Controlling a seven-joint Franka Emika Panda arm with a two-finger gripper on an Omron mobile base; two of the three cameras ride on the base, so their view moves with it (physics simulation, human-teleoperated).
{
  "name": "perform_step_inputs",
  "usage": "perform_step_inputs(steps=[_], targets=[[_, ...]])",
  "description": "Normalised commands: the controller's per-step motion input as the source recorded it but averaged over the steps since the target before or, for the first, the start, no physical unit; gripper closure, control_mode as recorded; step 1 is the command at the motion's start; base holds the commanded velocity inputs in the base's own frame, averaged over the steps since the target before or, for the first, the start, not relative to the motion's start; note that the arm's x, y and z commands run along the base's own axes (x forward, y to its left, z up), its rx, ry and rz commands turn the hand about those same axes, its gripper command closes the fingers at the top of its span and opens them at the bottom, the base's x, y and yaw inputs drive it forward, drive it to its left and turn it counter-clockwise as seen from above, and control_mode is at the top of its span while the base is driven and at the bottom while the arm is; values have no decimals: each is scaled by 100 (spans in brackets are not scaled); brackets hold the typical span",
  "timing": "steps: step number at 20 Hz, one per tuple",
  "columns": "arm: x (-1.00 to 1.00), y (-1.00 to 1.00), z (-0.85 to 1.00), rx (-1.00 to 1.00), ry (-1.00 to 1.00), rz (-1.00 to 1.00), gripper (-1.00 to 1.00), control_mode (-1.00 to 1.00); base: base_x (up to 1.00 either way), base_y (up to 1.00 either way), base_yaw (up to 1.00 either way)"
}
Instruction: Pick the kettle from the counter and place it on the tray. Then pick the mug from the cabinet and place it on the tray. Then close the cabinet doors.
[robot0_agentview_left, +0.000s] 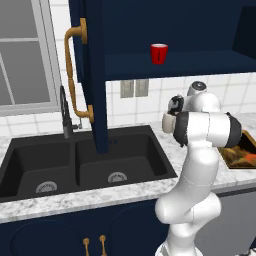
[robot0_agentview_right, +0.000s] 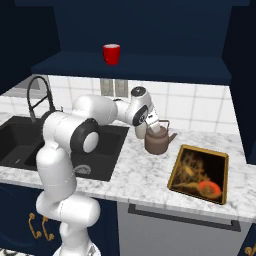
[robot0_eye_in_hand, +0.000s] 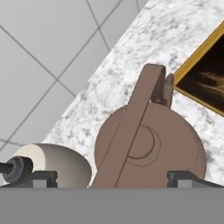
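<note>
The grey-brown kettle (robot0_agentview_right: 159, 141) stands on the marble counter (robot0_agentview_right: 135, 175), just left of the tray (robot0_agentview_right: 200, 172). My gripper (robot0_agentview_right: 155, 130) hangs directly above it, open. In the hand view the fingertips (robot0_eye_in_hand: 41, 178) sit wide apart on either side of the kettle (robot0_eye_in_hand: 148, 146), and its arched handle (robot0_eye_in_hand: 133, 131) runs between them, apparently untouched. A corner of the tray (robot0_eye_in_hand: 205, 74) shows at the upper right. The red mug (robot0_agentview_right: 111, 54) stands on the shelf of the open cabinet (robot0_agentview_right: 135, 67). In the left base view my arm hides the kettle; the mug (robot0_agentview_left: 159, 53) and the tray (robot0_agentview_left: 240, 150) are visible.
One open cabinet door (robot0_agentview_left: 92, 75) with a brass handle (robot0_agentview_left: 74, 75) juts out over the black sink (robot0_agentview_left: 80, 160), beside the faucet (robot0_agentview_left: 65, 112). A white soap dispenser (robot0_eye_in_hand: 50, 164) stands close to the kettle. The tiled wall rises behind the counter.
</note>
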Motion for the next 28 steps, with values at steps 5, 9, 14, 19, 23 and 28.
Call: perform_step_inputs(steps=[5,9,14,19,23,28], targets=[[33,-12,-23,8,0,0,-100,-100,0,0,0],[30,-10,-9,7,0,0,-100,-100,0,0,0],[2,-15,-21,0,3,0,100,-100,0,0,0],[-12,-19,-40,3,-2,0,100,-100,0,0,0],[-36,-10,-13,0,-10,0,100,-100,0,0,0],[-83,-14,2,-2,-37,0,100,-100,0,0,0]])
